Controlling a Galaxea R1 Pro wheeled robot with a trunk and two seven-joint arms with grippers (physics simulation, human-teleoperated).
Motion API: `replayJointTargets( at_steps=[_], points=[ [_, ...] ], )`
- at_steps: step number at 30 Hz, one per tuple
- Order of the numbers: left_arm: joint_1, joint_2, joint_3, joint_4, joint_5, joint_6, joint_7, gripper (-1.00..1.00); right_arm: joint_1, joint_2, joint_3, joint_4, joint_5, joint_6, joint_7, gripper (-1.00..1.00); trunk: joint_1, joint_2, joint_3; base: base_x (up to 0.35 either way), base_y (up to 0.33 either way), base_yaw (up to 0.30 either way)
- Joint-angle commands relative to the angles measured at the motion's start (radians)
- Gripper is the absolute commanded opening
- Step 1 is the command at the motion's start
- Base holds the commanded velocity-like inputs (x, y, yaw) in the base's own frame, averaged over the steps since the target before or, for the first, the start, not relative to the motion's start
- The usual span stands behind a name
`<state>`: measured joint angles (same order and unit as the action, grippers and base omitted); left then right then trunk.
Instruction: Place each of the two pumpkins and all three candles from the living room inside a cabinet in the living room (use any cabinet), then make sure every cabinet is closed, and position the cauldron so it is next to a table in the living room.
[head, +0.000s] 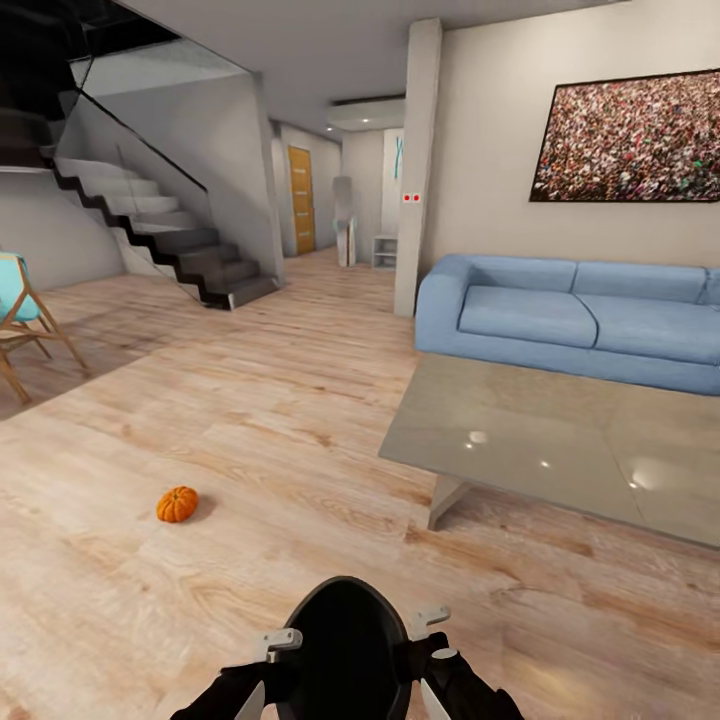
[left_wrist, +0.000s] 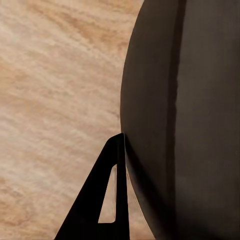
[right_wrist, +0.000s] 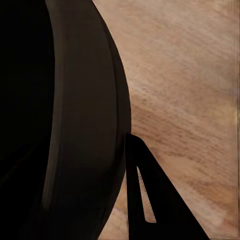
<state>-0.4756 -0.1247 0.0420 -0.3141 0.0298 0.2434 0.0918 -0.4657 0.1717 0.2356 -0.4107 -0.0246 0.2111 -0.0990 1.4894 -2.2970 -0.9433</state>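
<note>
The black cauldron (head: 345, 640) hangs just above the wooden floor at the bottom centre of the head view, held between both arms. My left gripper (head: 278, 642) grips its left rim and my right gripper (head: 428, 622) its right rim. In the left wrist view one dark finger (left_wrist: 95, 210) lies against the cauldron's outer wall (left_wrist: 185, 120). The right wrist view likewise shows a finger (right_wrist: 155, 200) pressed to the cauldron's wall (right_wrist: 75, 125); each second finger is hidden. One orange pumpkin (head: 177, 504) lies on the floor ahead to the left. A low glass-topped table (head: 560, 440) stands ahead to the right.
A blue sofa (head: 570, 315) sits behind the table against the wall. A white pillar (head: 418, 170) stands at the sofa's left end. A staircase (head: 170, 235) rises at the back left, and a wooden chair with a turquoise seat (head: 25, 320) is at the far left. Open floor lies ahead.
</note>
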Motion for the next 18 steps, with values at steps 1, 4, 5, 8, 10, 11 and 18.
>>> replayJointTargets(
  at_steps=[1, 4, 5, 8, 10, 11, 18],
  points=[
    [0.0, -0.001, -0.008, 0.001, 0.007, 0.007, -0.001, -1.0, -0.001, 0.0, 0.027, -0.011, -0.012, 0.005, 0.03, -1.0, 0.0, 0.0, -0.001, 0.0, 0.0, -0.257],
    [0.0, -0.001, -0.008, 0.001, 0.007, 0.007, -0.001, -1.0, -0.001, 0.0, 0.027, -0.011, -0.012, 0.005, 0.03, -1.0, 0.0, 0.0, -0.001, 0.0, 0.0, -0.257],
    [0.0, -0.001, -0.008, 0.001, 0.007, 0.007, -0.001, -1.0, -0.001, 0.0, 0.027, -0.011, -0.012, 0.005, 0.031, -1.0, 0.0, 0.0, -0.001, 0.0, 0.0, -0.257],
    [0.0, -0.001, -0.008, 0.001, 0.007, 0.007, -0.001, -1.0, -0.001, 0.0, 0.027, -0.011, -0.012, 0.005, 0.03, -1.0, 0.0, 0.0, -0.001, 0.0, 0.0, -0.257],
    [0.0, -0.001, -0.008, 0.001, 0.007, 0.007, -0.001, -1.0, -0.001, 0.0, 0.027, -0.011, -0.012, 0.005, 0.03, -1.0, 0.0, 0.0, -0.001, 0.0, 0.0, -0.257],
    [0.0, -0.001, -0.008, 0.001, 0.007, 0.007, -0.001, -1.0, -0.001, 0.0, 0.027, -0.011, -0.012, 0.005, 0.03, -1.0, 0.0, 0.0, -0.001, 0.0, 0.0, -0.257],
    [0.0, -0.001, -0.008, 0.001, 0.007, 0.007, -0.001, -1.0, -0.001, 0.0, 0.027, -0.011, -0.012, 0.005, 0.03, -1.0, 0.0, 0.0, -0.001, 0.0, 0.0, -0.257]
  ],
)
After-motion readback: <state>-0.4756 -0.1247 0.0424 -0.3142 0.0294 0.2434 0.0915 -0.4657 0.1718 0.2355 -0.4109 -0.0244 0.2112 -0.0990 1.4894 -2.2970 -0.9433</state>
